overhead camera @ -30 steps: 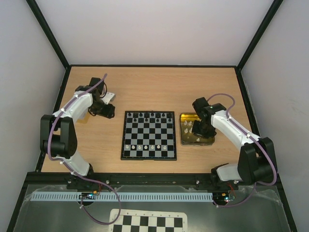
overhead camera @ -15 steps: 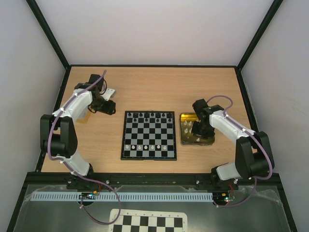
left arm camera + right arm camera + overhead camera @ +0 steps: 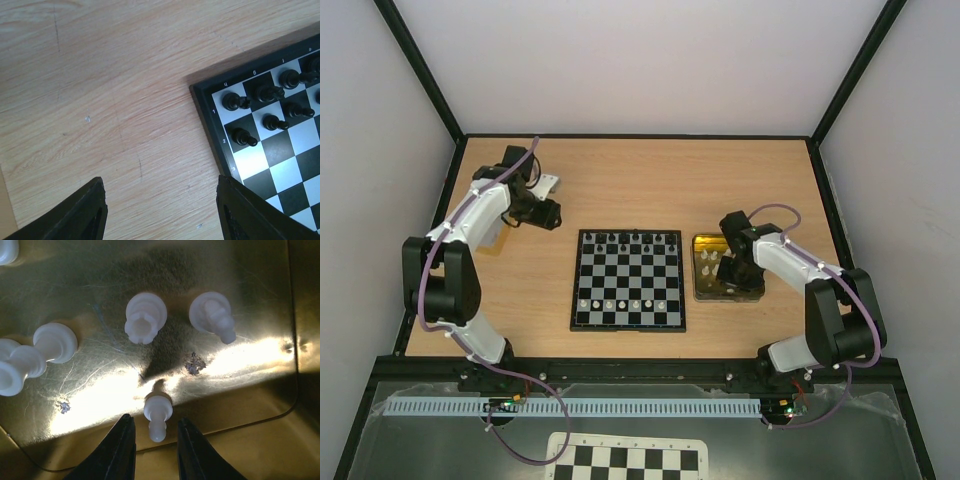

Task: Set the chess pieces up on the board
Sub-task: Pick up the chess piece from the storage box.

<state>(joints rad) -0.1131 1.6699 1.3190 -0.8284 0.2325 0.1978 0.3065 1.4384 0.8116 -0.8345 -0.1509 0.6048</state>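
The board (image 3: pixel 628 326) lies mid-table, with a row of white chess pieces (image 3: pixel 610 302) on its near side and black chessmen (image 3: pixel 625 238) along its far side. My right gripper (image 3: pixel 728 268) hangs low over the gold tray (image 3: pixel 710 243). In the right wrist view its jaws are open (image 3: pixel 155 420) on either side of a white pawn (image 3: pixel 158 412), with a gap on each side. Several more white pieces (image 3: pixel 145 317) stand or lie in that tray (image 3: pixel 235 385). My left gripper (image 3: pixel 548 212) is open (image 3: pixel 160 181) over bare wood beside the board's corner (image 3: pixel 210 125).
Black chessmen (image 3: pixel 235 101) fill the board's corner squares in the left wrist view. An unframed checker sheet (image 3: pixel 625 462) lies below the arm bases. Black posts and pale walls close in the table on three sides.
My left arm has risen a little and shifted slightly toward the table's far side. My right gripper has shifted slightly nearer within the tray.
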